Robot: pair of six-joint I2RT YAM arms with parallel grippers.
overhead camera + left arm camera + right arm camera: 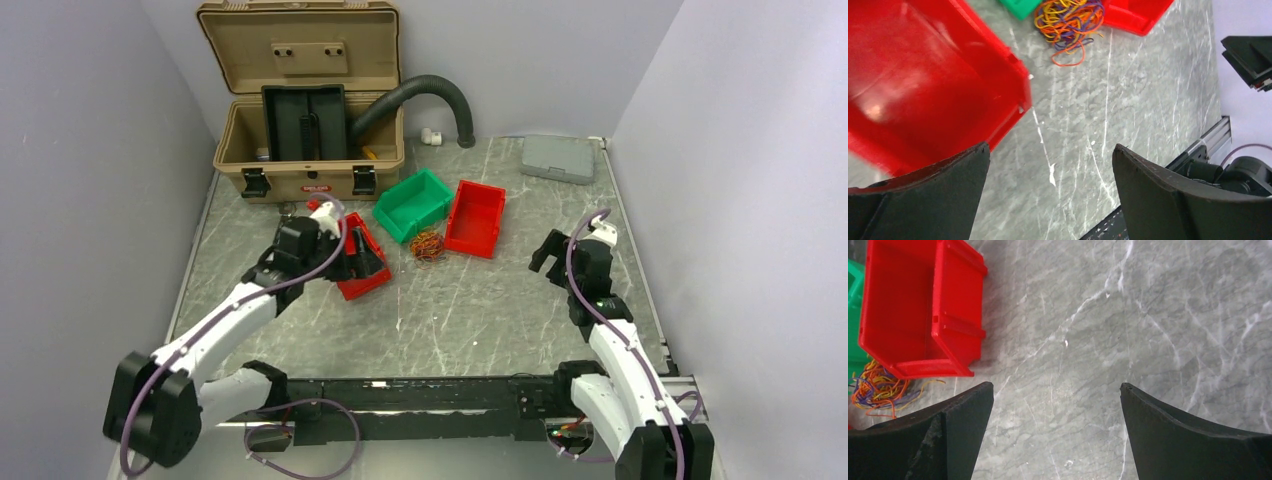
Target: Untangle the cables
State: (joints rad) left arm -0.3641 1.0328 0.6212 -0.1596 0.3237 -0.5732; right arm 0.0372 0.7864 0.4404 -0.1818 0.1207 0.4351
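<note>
Orange, yellow and purple cables (pixel 428 245) lie in one tangle at the centre of the top view, between the green bin (pixel 412 204) and the upper red bin (pixel 476 218), both seemingly empty. In the left wrist view the left gripper (pixel 1048 195) has its fingers apart by the empty-looking lower red bin (pixel 923 75), and it should pinch only one outer loop. In the right wrist view the right gripper (pixel 1055 435) is also apart, with the tangle at lower left.
</note>
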